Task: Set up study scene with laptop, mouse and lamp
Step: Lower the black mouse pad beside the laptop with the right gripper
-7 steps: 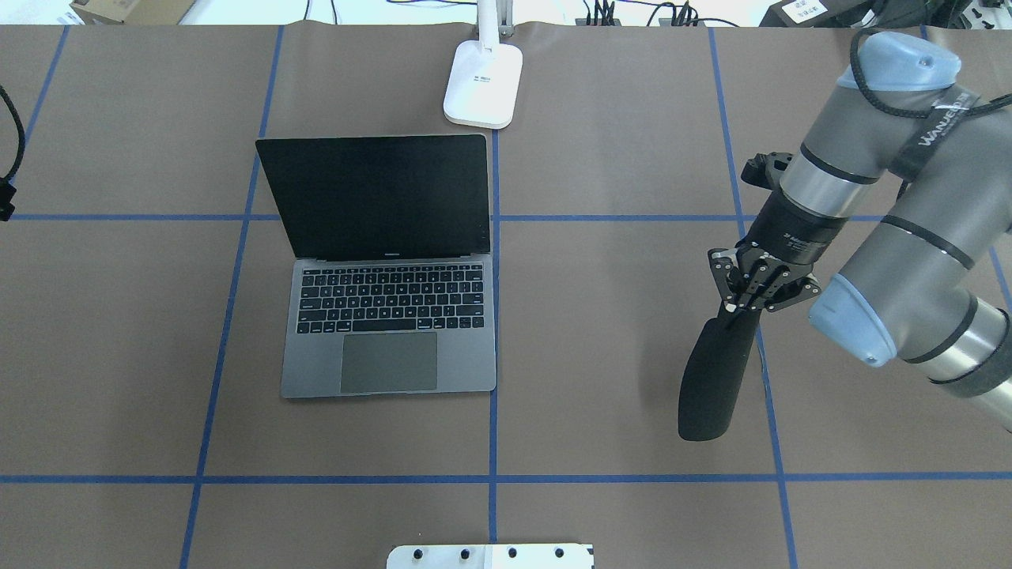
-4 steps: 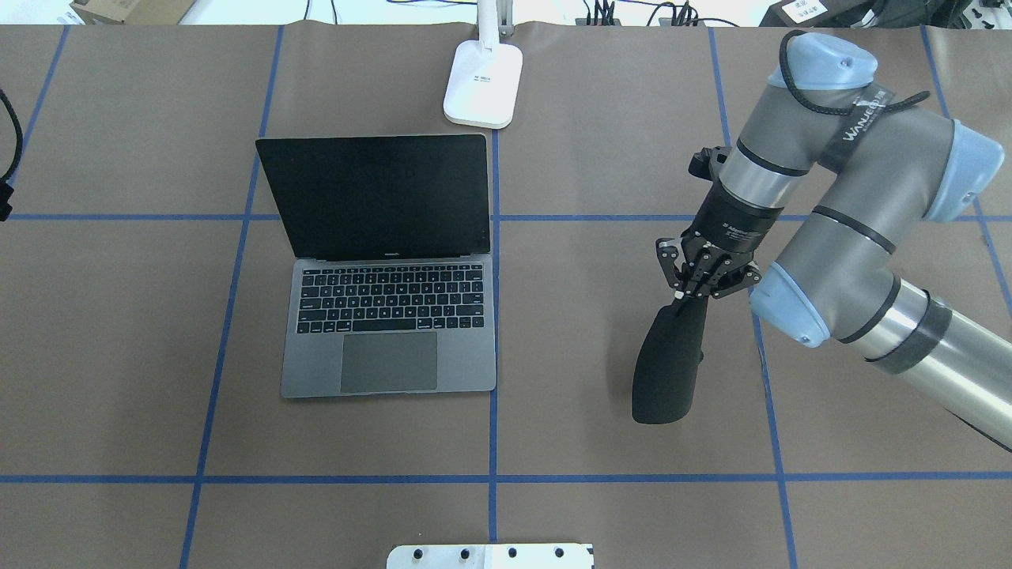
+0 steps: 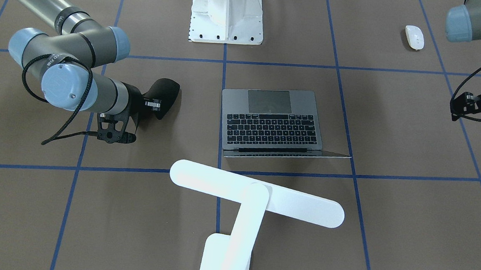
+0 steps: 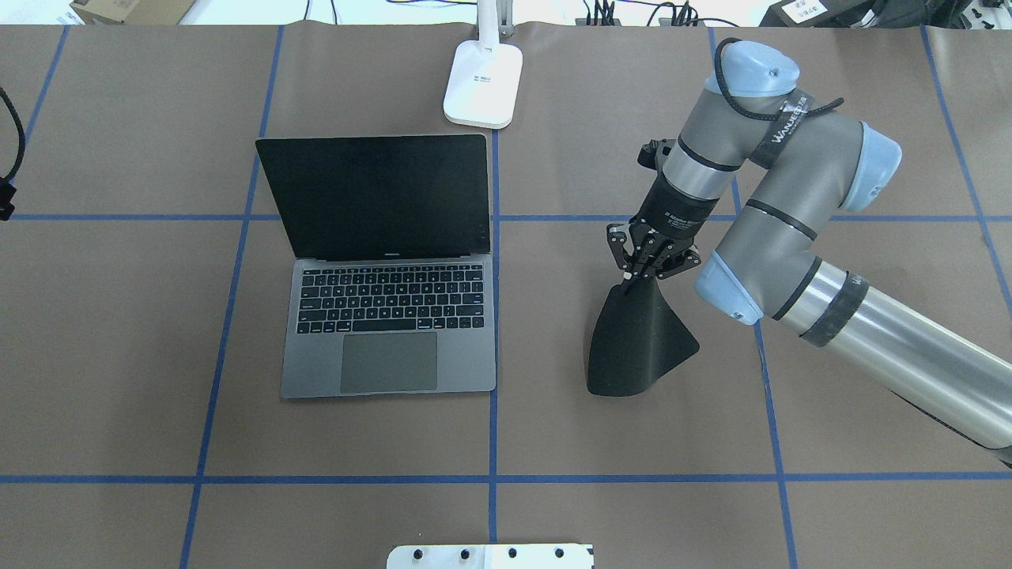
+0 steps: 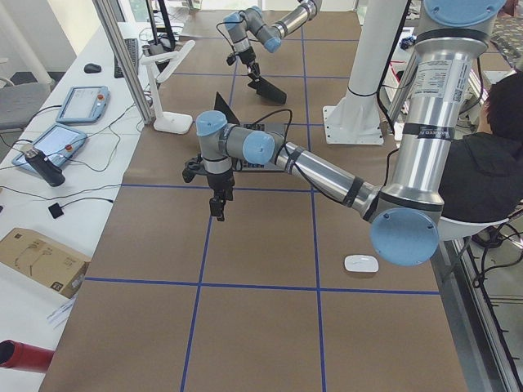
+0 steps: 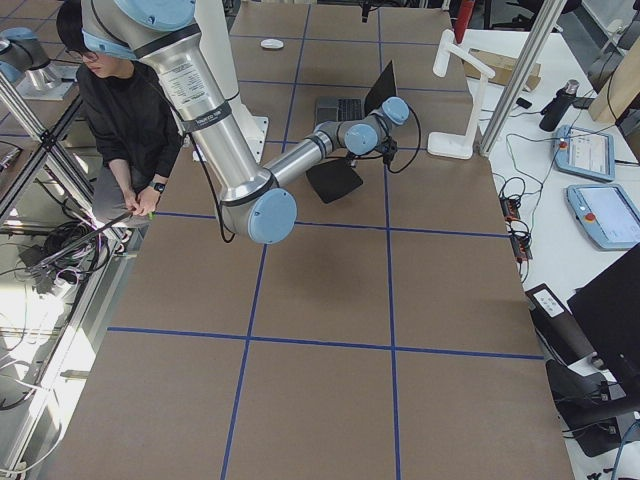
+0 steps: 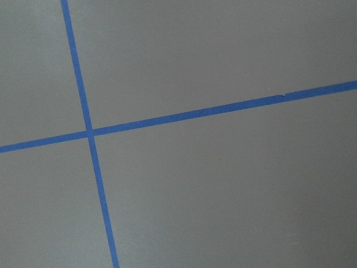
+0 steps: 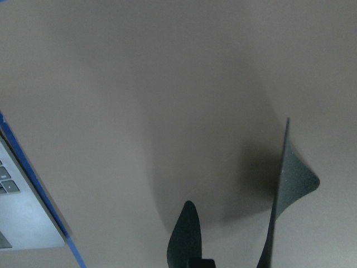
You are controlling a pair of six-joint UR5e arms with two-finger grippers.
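The open grey laptop [image 4: 387, 359] stands at the table's middle, dark screen up. The white lamp's base [image 4: 484, 83] is behind it; its bar head [image 3: 258, 192] shows in the front view. The white mouse [image 3: 414, 37] lies alone near the robot's left side, also seen in the left view [image 5: 361, 263]. My right gripper [image 4: 648, 267] is shut on the top edge of a black mouse mat [image 4: 636, 348], which hangs curled to the right of the laptop. My left gripper [image 5: 217, 211] hovers over bare table, pointing down; it is open.
The white robot pedestal [image 3: 227, 13] stands at the near edge. Blue tape lines [image 4: 492, 478] grid the brown table. A person [image 6: 120, 100] sits beside the robot. Tablets and cables [image 6: 590, 160] lie beyond the table's far side.
My right arm has carried the mat leftward toward the laptop. The mat, seen edge-on before, now fans out wider and hangs lower.
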